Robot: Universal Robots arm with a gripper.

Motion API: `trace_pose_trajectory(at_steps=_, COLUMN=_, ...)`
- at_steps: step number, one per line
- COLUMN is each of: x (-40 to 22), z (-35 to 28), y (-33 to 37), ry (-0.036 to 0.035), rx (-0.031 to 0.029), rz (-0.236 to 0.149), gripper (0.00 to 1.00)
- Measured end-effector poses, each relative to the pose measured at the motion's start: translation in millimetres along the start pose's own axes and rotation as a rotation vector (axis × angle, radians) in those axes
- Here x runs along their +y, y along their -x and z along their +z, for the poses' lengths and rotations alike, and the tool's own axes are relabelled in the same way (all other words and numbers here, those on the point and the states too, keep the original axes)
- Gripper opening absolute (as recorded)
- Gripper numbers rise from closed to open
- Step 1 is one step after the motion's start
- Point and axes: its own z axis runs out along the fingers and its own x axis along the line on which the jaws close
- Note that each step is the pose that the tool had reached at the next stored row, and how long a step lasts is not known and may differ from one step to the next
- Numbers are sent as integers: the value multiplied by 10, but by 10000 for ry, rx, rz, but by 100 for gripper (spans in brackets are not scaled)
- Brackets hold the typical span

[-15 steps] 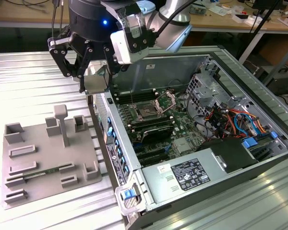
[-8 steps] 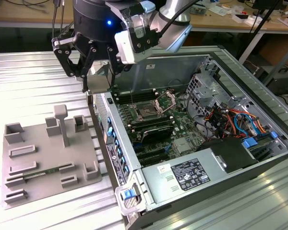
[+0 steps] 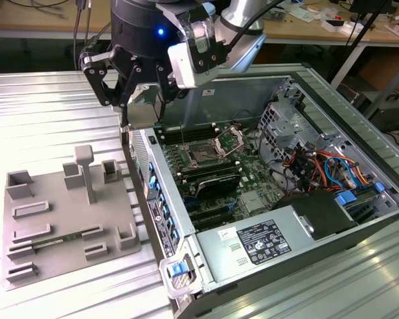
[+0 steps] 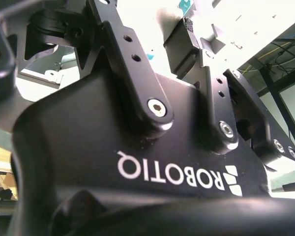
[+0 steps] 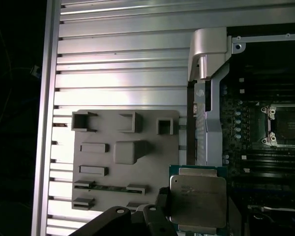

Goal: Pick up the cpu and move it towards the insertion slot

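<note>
Held cpu (image 5: 197, 198), clamped in the gripper's (image 3: 143, 100) jaws, hangs above the edge of the open computer case (image 3: 359, 143), beside the grey tray (image 3: 60, 229). Insertion slot (image 3: 204, 154) lies near; keep the chip level and square to it.

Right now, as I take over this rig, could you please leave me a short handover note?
Gripper: jaws shut on the flat silvery square CPU chip, held in the air near a corner of the open computer case.
Metal-framed square processor socket: on the green board inside the case.
Done: chip picked up, clear of the grey plastic tray.
Left: chip not yet over the socket.
</note>
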Motion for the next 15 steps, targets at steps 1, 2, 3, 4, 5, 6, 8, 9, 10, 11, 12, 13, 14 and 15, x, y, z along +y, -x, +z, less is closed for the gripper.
trace_pose_trajectory(at_steps=1, x=0, z=1, y=8, ry=1, rx=-1, rz=0, gripper=55)
trace_pose_trajectory(at_steps=2, x=0, z=1, y=13, ry=0, rx=0, rz=0, gripper=55)
trace_pose_trajectory(at_steps=3, x=-1, z=1, y=24, ry=0, rx=-1, rz=-1, gripper=55)
trace_pose_trajectory(at_steps=4, x=-1, z=1, y=38, ry=0, rx=0, rz=-1, gripper=55)
trace_pose_trajectory(at_steps=5, x=-1, z=1, y=45, ry=0, rx=0, rz=-1, gripper=55)
trace_pose_trajectory(at_steps=6, x=-1, z=1, y=54, ry=0, rx=0, rz=0, gripper=55)
trace_pose_trajectory(at_steps=8, x=-2, z=2, y=75, ry=0, rx=0, rz=-1, gripper=55)
trace_pose_trajectory(at_steps=9, x=-2, z=3, y=81, ry=1, rx=-1, rz=0, gripper=55)
trace_pose_trajectory(at_steps=10, x=-2, z=3, y=87, ry=1, rx=0, rz=-1, gripper=55)
trace_pose_trajectory(at_steps=11, x=-2, z=3, y=93, ry=0, rx=0, rz=-1, gripper=55)
trace_pose_trajectory(at_steps=12, x=-3, z=3, y=101, ry=0, rx=0, rz=-1, gripper=55)
trace_pose_trajectory(at_steps=13, x=-3, z=3, y=121, ry=0, rx=0, rz=0, gripper=55)
trace_pose_trajectory(at_steps=14, x=-5, z=5, y=212, ry=-1, rx=0, rz=-1, gripper=55)
trace_pose_trajectory(at_steps=15, x=-7, z=7, y=270, ry=0, rx=0, rz=-1, gripper=55)
